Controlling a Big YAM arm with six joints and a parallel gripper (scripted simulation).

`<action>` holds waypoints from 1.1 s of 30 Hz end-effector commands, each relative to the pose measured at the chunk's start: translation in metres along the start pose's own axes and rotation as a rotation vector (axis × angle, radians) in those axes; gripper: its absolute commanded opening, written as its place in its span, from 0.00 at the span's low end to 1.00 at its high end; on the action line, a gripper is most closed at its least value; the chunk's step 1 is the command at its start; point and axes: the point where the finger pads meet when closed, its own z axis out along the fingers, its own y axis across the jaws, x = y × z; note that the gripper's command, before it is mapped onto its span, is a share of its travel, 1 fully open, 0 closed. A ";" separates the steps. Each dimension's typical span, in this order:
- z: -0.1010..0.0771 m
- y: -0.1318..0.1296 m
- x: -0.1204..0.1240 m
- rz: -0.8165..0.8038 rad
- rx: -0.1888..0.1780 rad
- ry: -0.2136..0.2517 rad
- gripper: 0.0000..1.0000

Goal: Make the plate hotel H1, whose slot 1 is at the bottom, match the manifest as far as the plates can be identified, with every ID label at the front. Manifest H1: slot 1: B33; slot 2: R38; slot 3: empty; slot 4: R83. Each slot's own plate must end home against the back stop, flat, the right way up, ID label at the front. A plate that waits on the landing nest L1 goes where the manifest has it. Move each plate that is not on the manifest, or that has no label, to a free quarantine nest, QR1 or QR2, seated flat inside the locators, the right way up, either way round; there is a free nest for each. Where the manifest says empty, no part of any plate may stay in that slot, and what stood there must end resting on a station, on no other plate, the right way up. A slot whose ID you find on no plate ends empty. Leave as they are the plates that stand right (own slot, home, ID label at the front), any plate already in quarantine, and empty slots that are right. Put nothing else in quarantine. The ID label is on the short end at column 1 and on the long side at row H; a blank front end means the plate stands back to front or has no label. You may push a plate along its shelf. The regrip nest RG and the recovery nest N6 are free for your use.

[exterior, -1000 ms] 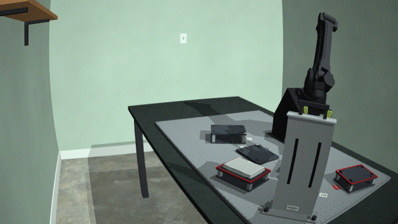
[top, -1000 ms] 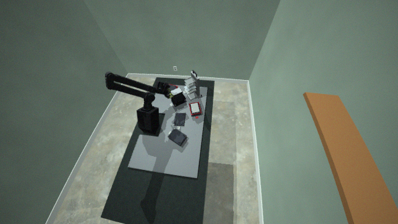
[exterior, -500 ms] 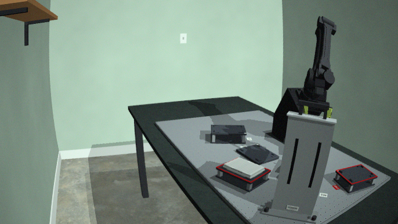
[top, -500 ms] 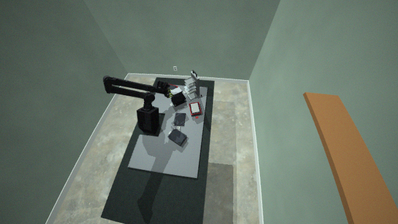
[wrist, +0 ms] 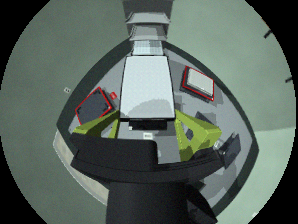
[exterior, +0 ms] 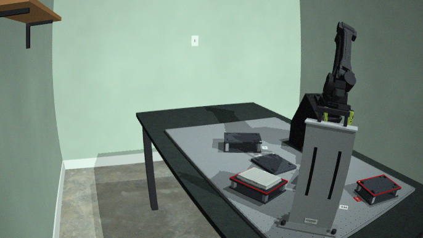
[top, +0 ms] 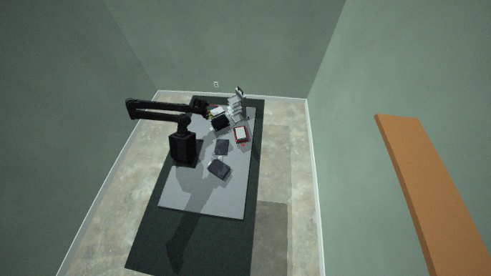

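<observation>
My gripper (top: 209,113) (exterior: 338,118) (wrist: 147,113) is shut on a white plate (top: 217,111) (wrist: 147,87), its fingers along the two long sides. The plate looks level, above and beside a black nest (top: 220,122) (wrist: 147,124); its ID is not readable and the hotel hides it in the exterior view. The hotel H1 (top: 244,107) (exterior: 324,172) stands beyond, shelves towards me (wrist: 148,18). Which slots hold plates is not clear. One red-rimmed quarantine nest holds a pale plate (top: 240,133) (exterior: 259,178) (wrist: 201,80); the other red-rimmed nest (exterior: 379,185) (wrist: 93,106) holds none.
A low dark pad (top: 222,146) (exterior: 274,163) and a raised dark nest (top: 219,169) (exterior: 242,137) lie along the table beyond the plate-bearing quarantine nest, both without plates. The arm base (top: 182,149) stands at the table's side. The hotel's tall back panel faces the exterior view.
</observation>
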 end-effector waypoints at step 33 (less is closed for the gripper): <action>-0.033 0.013 -0.060 -0.021 -0.011 -0.067 0.86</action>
